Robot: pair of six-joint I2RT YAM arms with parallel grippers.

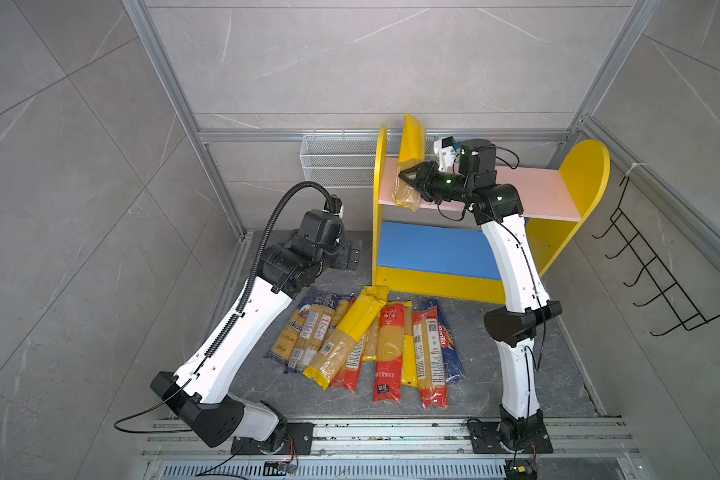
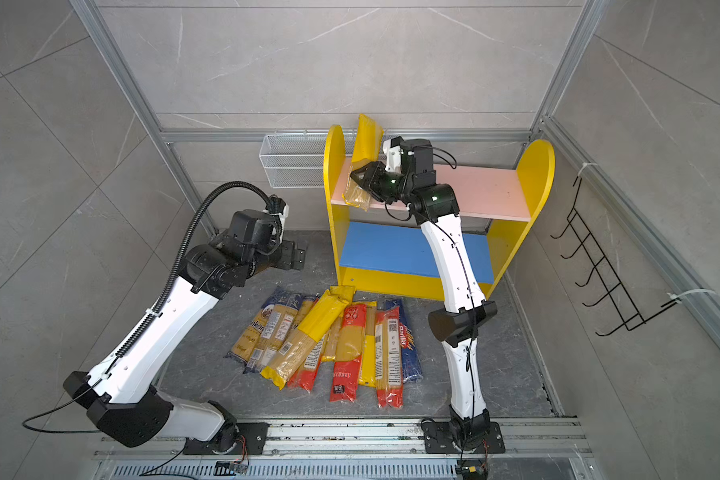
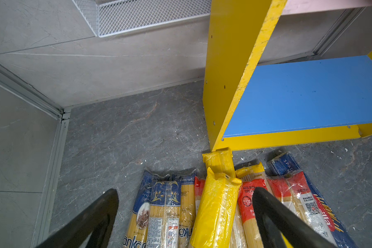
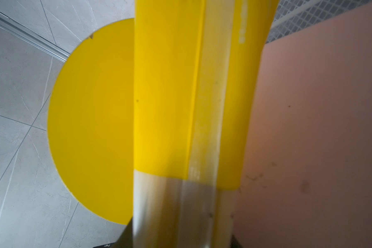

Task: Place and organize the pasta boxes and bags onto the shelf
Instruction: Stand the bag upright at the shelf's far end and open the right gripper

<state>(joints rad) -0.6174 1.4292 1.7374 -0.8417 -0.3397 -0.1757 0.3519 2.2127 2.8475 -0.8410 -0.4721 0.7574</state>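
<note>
Right end effector (image 1: 408, 185) straddles the tilted yellow packet (image 1: 412, 141) on the pink board (image 1: 537, 191), forearm upraised; pinching or not, unclear.

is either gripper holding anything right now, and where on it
The right gripper grips the yellow spaghetti packet around its middle, where yellow wrap meets the clear window. The left gripper is open and empty.

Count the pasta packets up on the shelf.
1: a yellow packet, tilted on the pink top board by a yellow side panel. The right arm covers part of the blue board.
</note>
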